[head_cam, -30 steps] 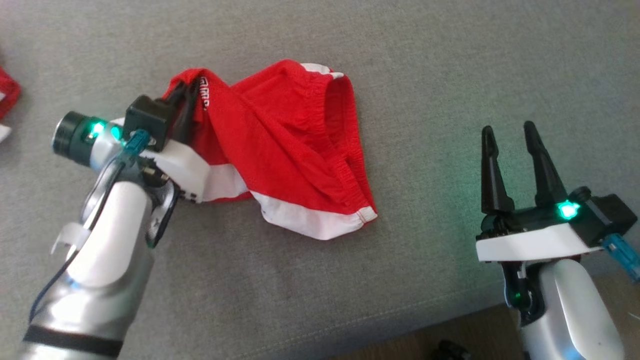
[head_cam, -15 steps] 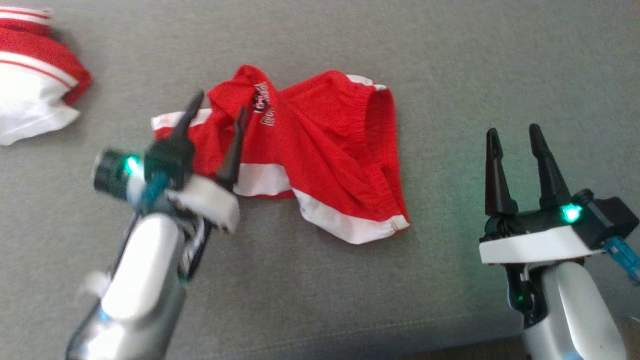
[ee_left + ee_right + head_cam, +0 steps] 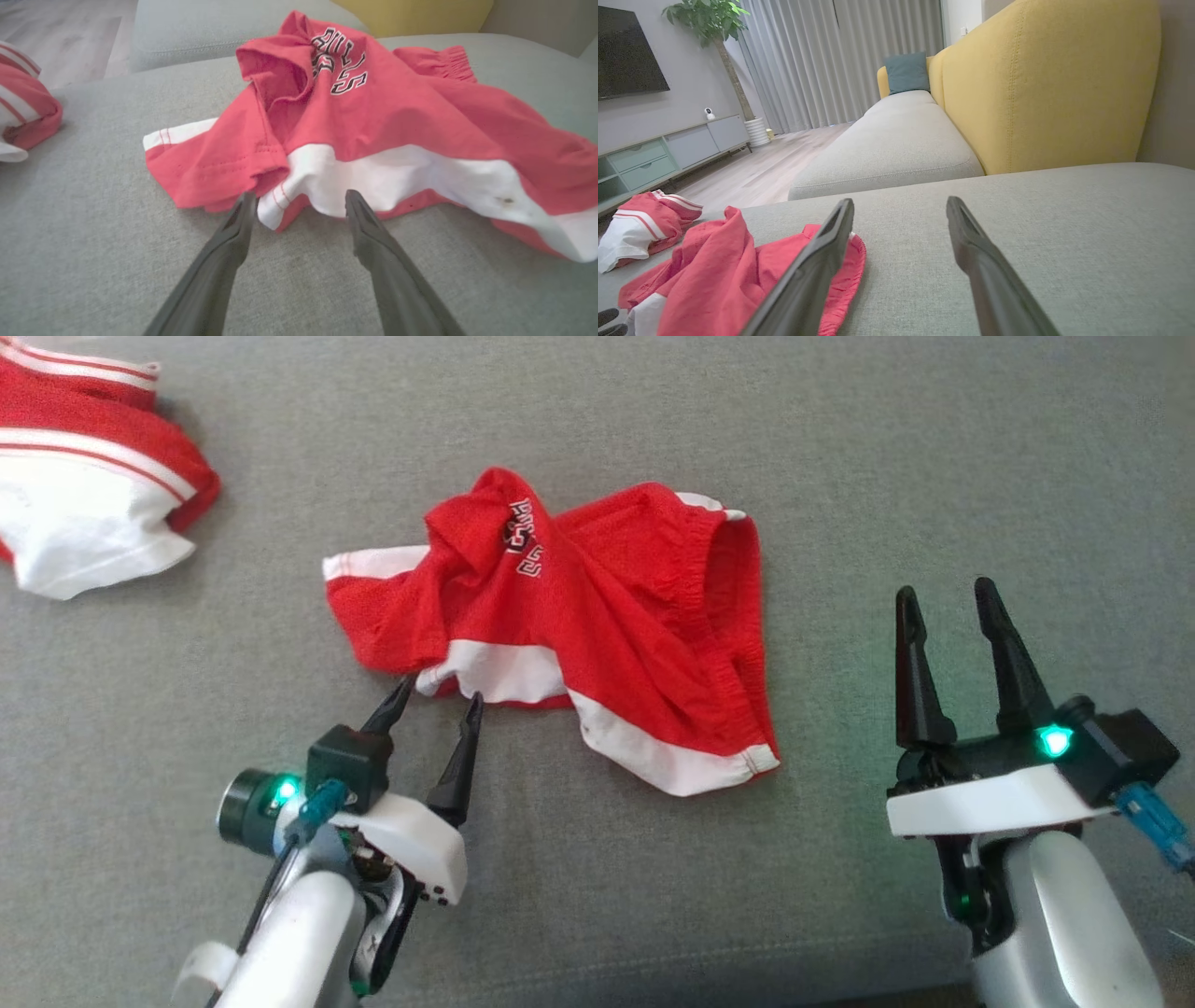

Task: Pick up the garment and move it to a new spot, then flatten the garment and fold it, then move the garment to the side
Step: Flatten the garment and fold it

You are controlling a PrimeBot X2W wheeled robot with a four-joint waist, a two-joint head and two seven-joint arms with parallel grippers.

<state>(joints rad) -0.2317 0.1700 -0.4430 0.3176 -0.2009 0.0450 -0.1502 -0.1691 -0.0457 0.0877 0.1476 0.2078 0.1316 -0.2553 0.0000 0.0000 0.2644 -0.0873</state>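
Altogether, two red-and-white pieces: one garment point(image 3: 616, 616) centred, one bundle point(image 3: 84, 523) aside.

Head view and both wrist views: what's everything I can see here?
Shorts: one, red with white trim, crumpled mid-cushion.
Second garment: one, red and white, far left on the cushion.
Seat cushions: two, grey, one under the garments, one beyond.
Backrest: one, yellow, behind the seat.
Pillow: one, teal, sofa's far end.
Plant: one, green, by the curtains.
Left fingers: two, dark, spread open, tips beside the shorts' near edge.
Right fingers: two, dark, spread open, apart from the shorts.
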